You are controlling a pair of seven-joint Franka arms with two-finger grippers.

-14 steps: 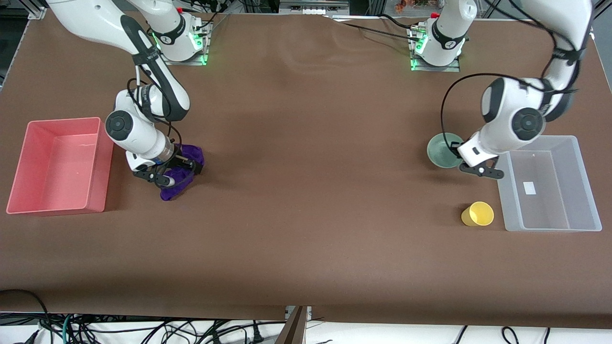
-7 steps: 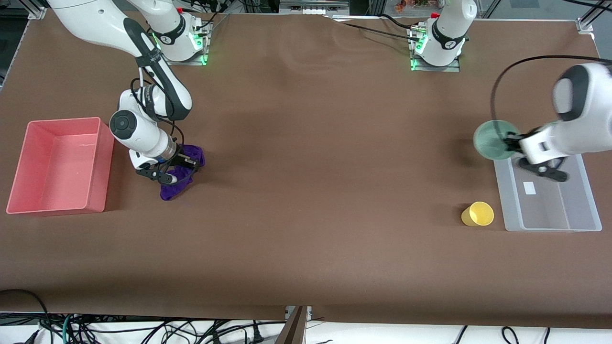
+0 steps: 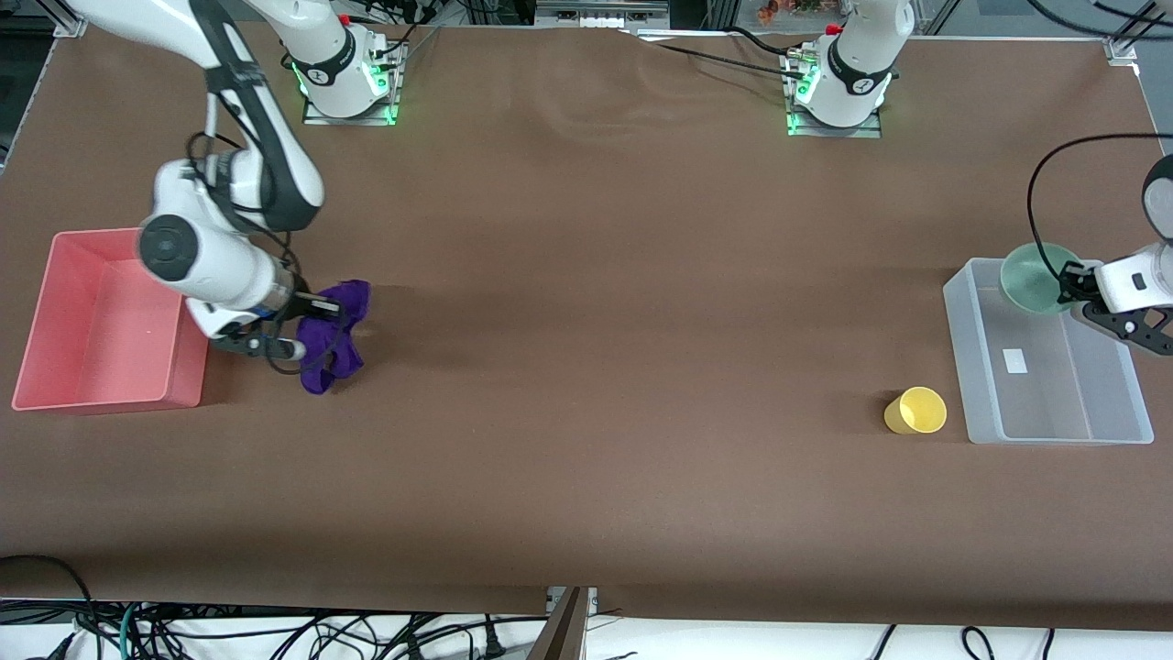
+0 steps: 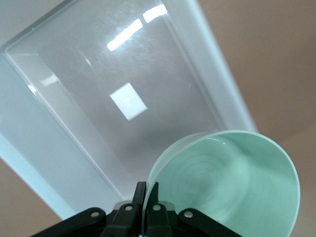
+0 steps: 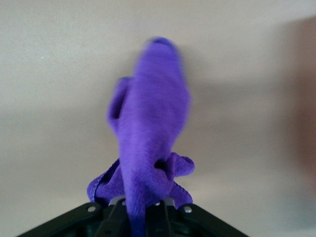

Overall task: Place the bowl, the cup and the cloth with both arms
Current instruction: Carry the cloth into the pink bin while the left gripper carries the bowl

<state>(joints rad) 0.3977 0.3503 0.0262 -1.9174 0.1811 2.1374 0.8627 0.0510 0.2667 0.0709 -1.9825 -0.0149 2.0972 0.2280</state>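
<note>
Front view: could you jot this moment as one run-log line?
left gripper: shut on bowl, over clear bin | right gripper: shut on cloth, lifted beside pink bin | cup: on table

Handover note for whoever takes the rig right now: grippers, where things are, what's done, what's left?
Left gripper: shut on the bowl rim, over the clear bin.
Right gripper: shut on the cloth, lifted beside the pink bin.
Cup: on the table beside the clear bin, untouched.
Done: bowl and cloth picked up.
Left: release both, probably into those bins, then place the cup.
</note>
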